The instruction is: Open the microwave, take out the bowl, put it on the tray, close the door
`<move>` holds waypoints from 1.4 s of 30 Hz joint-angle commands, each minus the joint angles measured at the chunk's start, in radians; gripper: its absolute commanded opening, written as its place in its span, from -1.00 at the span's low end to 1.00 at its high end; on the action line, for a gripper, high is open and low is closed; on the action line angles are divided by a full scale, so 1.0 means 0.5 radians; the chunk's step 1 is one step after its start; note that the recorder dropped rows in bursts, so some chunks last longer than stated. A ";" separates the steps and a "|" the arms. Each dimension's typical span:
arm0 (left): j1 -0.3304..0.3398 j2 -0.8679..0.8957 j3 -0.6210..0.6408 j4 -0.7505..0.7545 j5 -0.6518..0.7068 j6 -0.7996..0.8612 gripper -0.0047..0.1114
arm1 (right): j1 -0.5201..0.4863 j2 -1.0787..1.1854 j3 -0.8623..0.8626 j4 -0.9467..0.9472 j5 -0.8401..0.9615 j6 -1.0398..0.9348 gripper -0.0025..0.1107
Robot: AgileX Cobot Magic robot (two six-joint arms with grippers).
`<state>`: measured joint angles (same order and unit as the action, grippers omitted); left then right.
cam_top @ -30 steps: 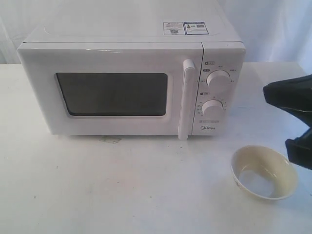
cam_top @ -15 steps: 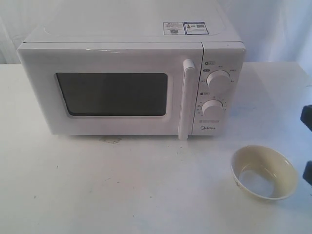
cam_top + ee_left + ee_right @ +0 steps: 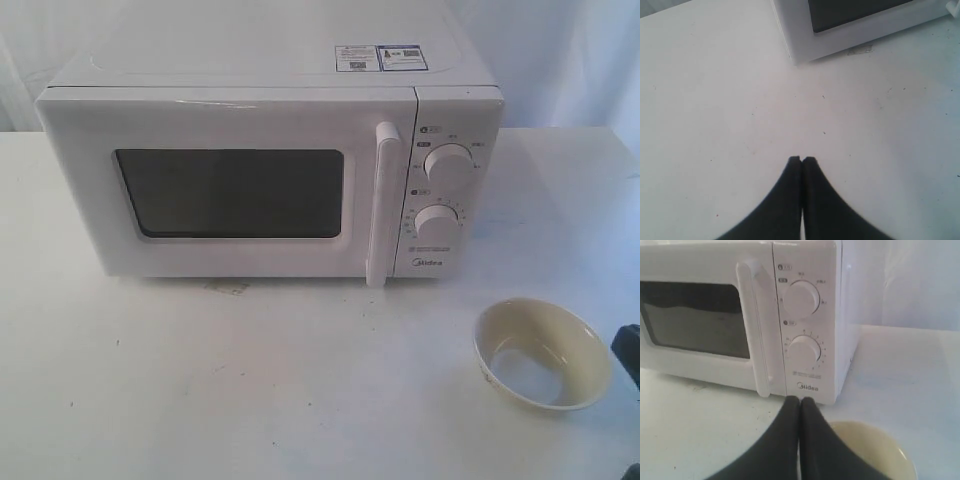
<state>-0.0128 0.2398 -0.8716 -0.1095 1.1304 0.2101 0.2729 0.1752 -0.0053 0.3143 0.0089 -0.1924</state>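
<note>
left gripper (image 3: 802, 160): black fingers pressed tip to tip, nothing between them. It hangs over bare table (image 3: 715, 100) off the front left corner of the microwave (image 3: 800, 45). It does not touch the table.
microwave: white Midea countertop unit, upright on the table, with a white backdrop (image 3: 560, 60) behind it.
door (image 3: 225, 260): closed, flush with the microwave's control side.
window (image 3: 230, 193): dark rounded rectangle in the door. The microwave's inside cannot be made out through it.
smudge (image 3: 228, 287): brownish patch on the table, just under the microwave's front edge, below the window.
handle (image 3: 382, 205): tall white vertical bar at the door's right edge.
stickers (image 3: 380, 57): two labels side by side on the microwave's top, above the handle. Print too small to read.
upper knob (image 3: 447, 162), lower knob (image 3: 437, 222): round, white, stacked on the microwave's front, right of the handle. The logo (image 3: 428, 264) sits beneath them.
bowl (image 3: 542, 352): small, cream, pale bottom, upright and empty. It sits on the table outside the microwave, in front of it and just past its right front corner.
right gripper (image 3: 800, 400): black fingers closed against each other, holding nothing. It faces the microwave's knob side from the front. In the right wrist view its fingers overlap the bowl's rim; whether they touch, cannot tell. The exterior view shows only a dark sliver of it, right of the microwave, just beside the bowl.
</note>
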 commanded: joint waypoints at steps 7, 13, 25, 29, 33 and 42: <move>0.001 -0.013 0.005 -0.006 0.071 -0.023 -0.92 | 0.012 -0.131 0.011 -0.001 0.069 0.050 -0.96; 0.001 -0.013 0.005 -0.006 0.071 -0.023 -0.92 | 0.012 -0.131 0.011 -0.247 0.177 0.374 -0.96; 0.001 -0.013 0.005 -0.006 0.071 -0.023 -0.92 | 0.012 -0.131 0.011 -0.285 0.285 0.219 -0.96; 0.001 -0.013 0.005 -0.006 0.071 -0.023 -0.92 | -0.001 -0.163 0.011 -0.310 0.457 0.164 -0.96; 0.001 -0.013 0.005 -0.006 0.071 -0.023 -0.92 | -0.139 -0.313 0.011 -0.350 0.625 0.164 -0.96; 0.001 -0.013 0.005 -0.005 0.084 -0.023 -0.92 | -0.448 -0.350 0.011 -0.347 0.625 0.168 -0.96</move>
<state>-0.0128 0.2398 -0.8716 -0.1075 1.1304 0.2101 0.0872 0.0062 -0.0031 0.1486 0.3254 -0.1003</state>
